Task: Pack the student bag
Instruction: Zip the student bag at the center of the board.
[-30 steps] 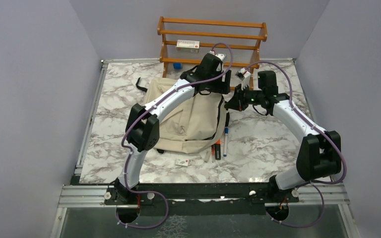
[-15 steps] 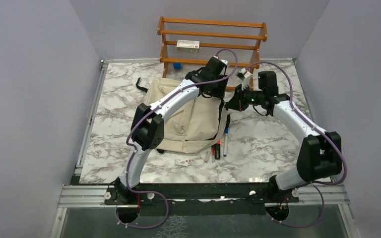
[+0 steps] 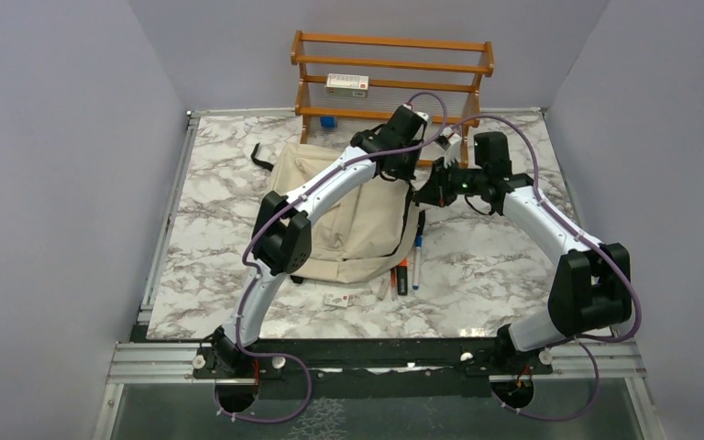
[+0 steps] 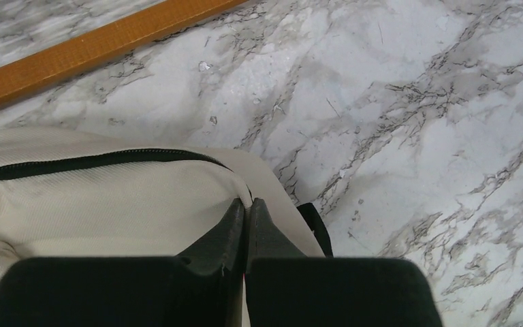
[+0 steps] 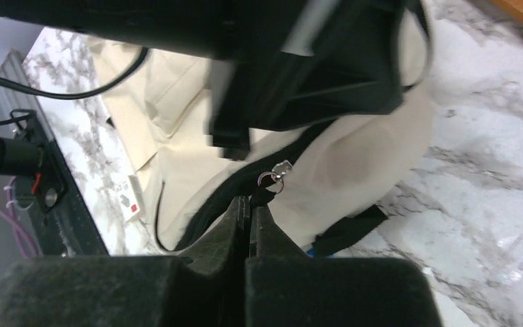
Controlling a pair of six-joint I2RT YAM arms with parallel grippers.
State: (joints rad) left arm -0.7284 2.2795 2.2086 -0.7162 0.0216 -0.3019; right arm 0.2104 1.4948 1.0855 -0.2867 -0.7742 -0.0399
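While the bag (image 3: 348, 220) lay on the marble surface (image 3: 504, 266) just in front of the wooden rack (image 3: 392, 64), I saw my left hand (image 4: 247, 204) pressed together at its top corner by the zipper (image 4: 109, 160), and my right hand (image 5: 248, 204) pinching the black zipper pull (image 5: 265, 194). I could not tell whether the left caught fabric.

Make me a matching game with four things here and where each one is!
Things:
1. backpack
2. white box
3. pens
4. blue block

Places:
a. low down in the rack, at its left end
b. middle of the table
c. up on a rack shelf
d. lying by the backpack's near right corner

Pairs: 1-b, 2-c, 3-d, 4-a
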